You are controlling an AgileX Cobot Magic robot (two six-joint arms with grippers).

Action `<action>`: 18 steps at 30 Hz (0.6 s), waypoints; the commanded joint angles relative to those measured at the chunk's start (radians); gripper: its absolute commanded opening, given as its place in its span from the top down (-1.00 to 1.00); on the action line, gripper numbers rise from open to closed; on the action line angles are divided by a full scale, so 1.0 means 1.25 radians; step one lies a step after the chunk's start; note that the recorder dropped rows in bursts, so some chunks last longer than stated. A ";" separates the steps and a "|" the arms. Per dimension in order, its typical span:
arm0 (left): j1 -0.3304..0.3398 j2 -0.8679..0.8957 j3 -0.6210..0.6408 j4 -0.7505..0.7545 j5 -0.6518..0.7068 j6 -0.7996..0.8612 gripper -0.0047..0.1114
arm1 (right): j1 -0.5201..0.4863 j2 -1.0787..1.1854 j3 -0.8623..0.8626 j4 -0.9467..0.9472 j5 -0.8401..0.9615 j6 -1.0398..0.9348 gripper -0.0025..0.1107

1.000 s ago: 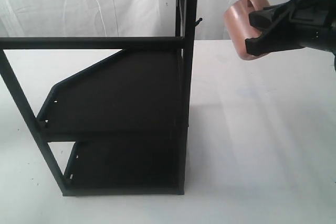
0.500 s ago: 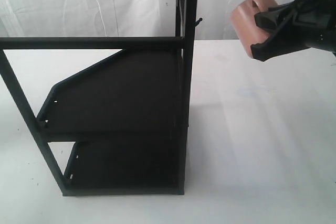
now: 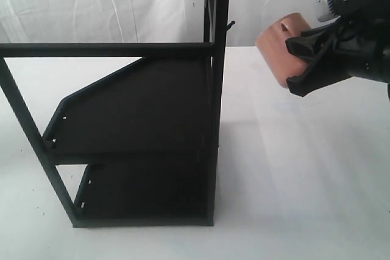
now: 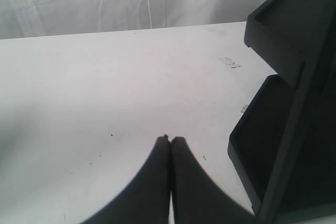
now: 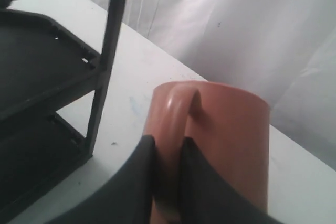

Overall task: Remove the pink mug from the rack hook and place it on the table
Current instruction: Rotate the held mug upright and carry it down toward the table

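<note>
Exterior view: right gripper [image 3: 293, 65] is clamping the pink mug [image 3: 273, 50] by the handle, holding it aloft over the table [image 3: 304, 175], apart from the rack hook [image 3: 230, 25]; left gripper [image 4: 169, 140] is sitting pinched together.

Gripper [image 5: 168, 148] fingers [image 5: 137, 177] closed on mug [image 5: 231, 129] handle [image 5: 176, 106], one each side; rack [image 5: 111, 30] post and two shelves near, standing on white table [image 5: 152, 59]

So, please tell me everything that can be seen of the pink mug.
The pink mug is salmon-coloured and glossy, ceramic by its look, with one loop handle. The right pincer is shut on that handle; nothing else touches it. It hangs tilted in the air, apart from the rack hook, above the table.
</note>
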 commanded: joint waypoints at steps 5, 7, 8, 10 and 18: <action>0.002 -0.004 0.003 0.002 -0.003 -0.001 0.92 | 0.006 -0.008 -0.029 -0.377 -0.066 0.445 0.96; 0.002 -0.004 0.003 0.002 -0.003 -0.001 0.92 | 0.013 -0.008 -0.035 -0.488 -0.082 0.580 0.96; 0.002 -0.004 0.003 0.002 -0.003 -0.001 0.92 | 0.021 -0.008 -0.035 -0.541 -0.096 0.644 0.96; 0.002 -0.004 0.003 0.002 -0.003 -0.001 0.92 | 0.039 -0.008 -0.035 -0.656 -0.126 0.758 0.96; 0.002 -0.004 0.003 0.002 -0.003 -0.001 0.92 | 0.134 -0.010 0.013 -1.159 -0.305 1.284 0.96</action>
